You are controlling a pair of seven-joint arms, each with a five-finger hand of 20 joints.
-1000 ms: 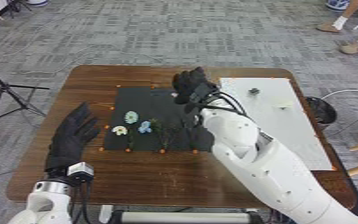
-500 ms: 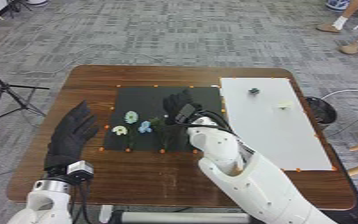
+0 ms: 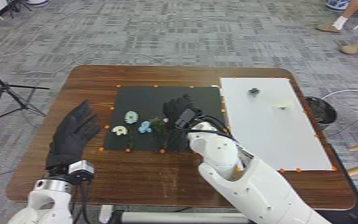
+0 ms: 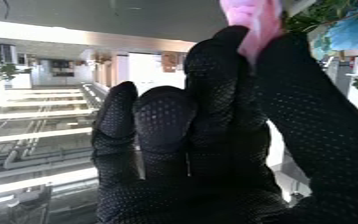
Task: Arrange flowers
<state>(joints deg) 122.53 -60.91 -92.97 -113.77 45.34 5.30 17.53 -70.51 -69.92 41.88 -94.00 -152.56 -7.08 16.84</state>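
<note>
My right hand is over the right half of the black mat, beside the flowers. In the right wrist view my right hand pinches a pink flower between thumb and fingers. A pale green-white flower, a cream flower and a blue flower lie on the mat's left half, with dark green stems pointing toward the near edge. My left hand is held up left of the mat, its fingers straight.
The white sheet on the right of the brown table bears a small dark green item and a pale yellowish one. A black bin stands past the table's right edge.
My right hand has come from the mat's far right corner nearer and leftward to beside the flowers. My left hand has stayed nearly still.
</note>
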